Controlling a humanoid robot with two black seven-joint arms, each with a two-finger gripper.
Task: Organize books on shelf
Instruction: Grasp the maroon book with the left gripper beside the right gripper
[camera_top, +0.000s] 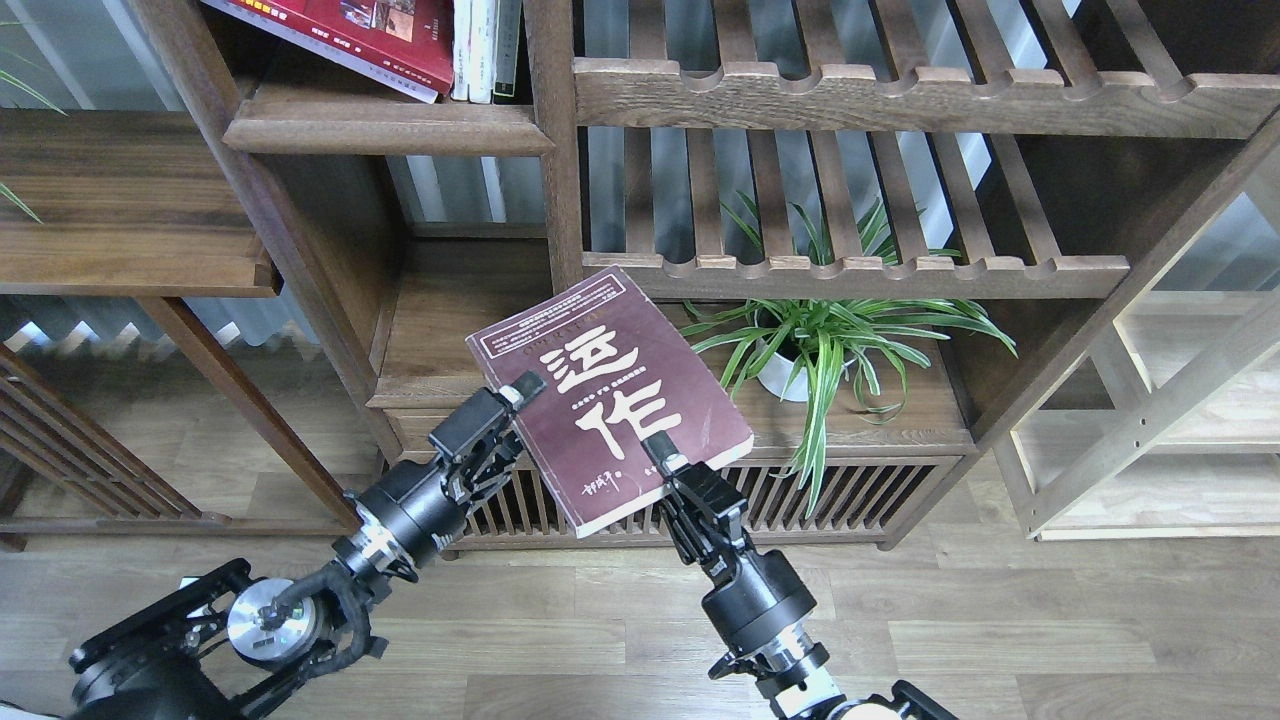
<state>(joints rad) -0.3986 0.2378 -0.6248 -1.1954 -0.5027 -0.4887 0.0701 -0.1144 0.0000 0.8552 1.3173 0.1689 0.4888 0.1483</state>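
Maroon book (610, 395) held aloft, both grippers clamped on its edges.
Left gripper (520, 392) and right gripper (662, 452) grasp it; shelf (390, 128) holds red book (375, 35) and thin books (487, 50).

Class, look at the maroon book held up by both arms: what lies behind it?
Behind the maroon book show a brown cabinet top, a potted plant to its right and a slatted cabinet front below. The part directly behind the cover is hidden.
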